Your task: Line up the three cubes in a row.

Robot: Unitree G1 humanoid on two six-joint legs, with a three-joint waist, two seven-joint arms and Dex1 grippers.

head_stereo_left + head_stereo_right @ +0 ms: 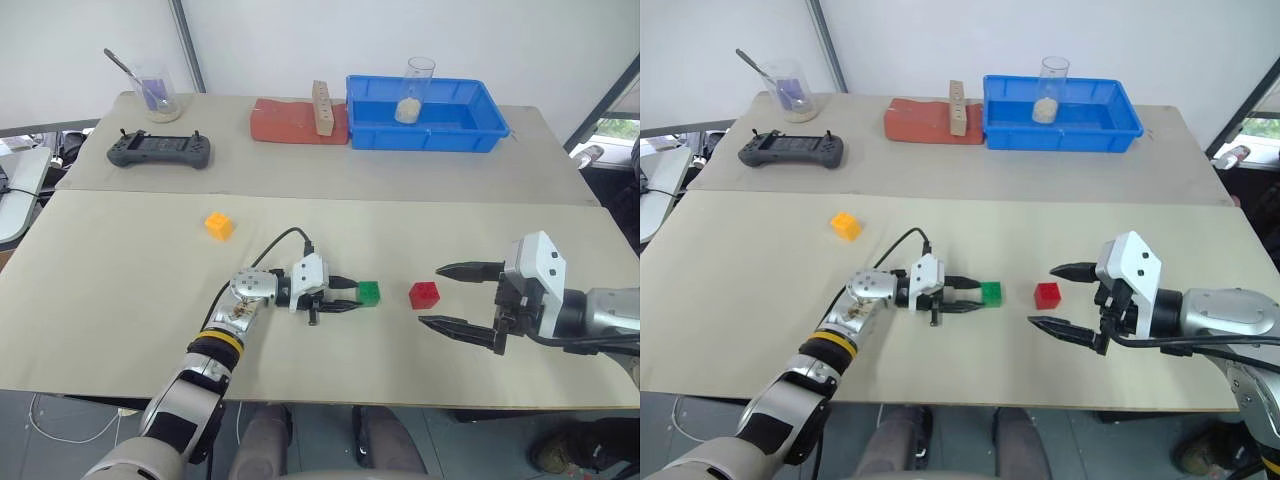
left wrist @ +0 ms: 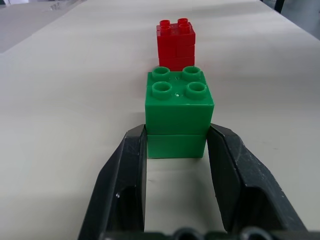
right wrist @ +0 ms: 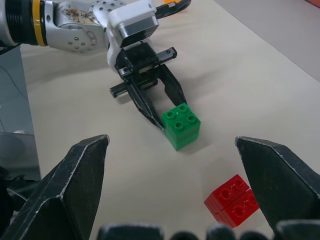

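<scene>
The right gripper (image 1: 458,296) waits spread wide just right of the red cube (image 1: 424,294). The left gripper (image 1: 347,297) clamps the green cube (image 1: 369,292) just left of red; it should release squarely. The orange-yellow cube (image 1: 219,226) sits far left.

1. Head stereo pair: high, looking forward and down over the whole counter (image 1: 120,300).
2. Left wrist cam: low, very near green cube (image 2: 179,107), red cube (image 2: 176,44) behind.
3. Right wrist cam: near, shares both cubes.
</scene>
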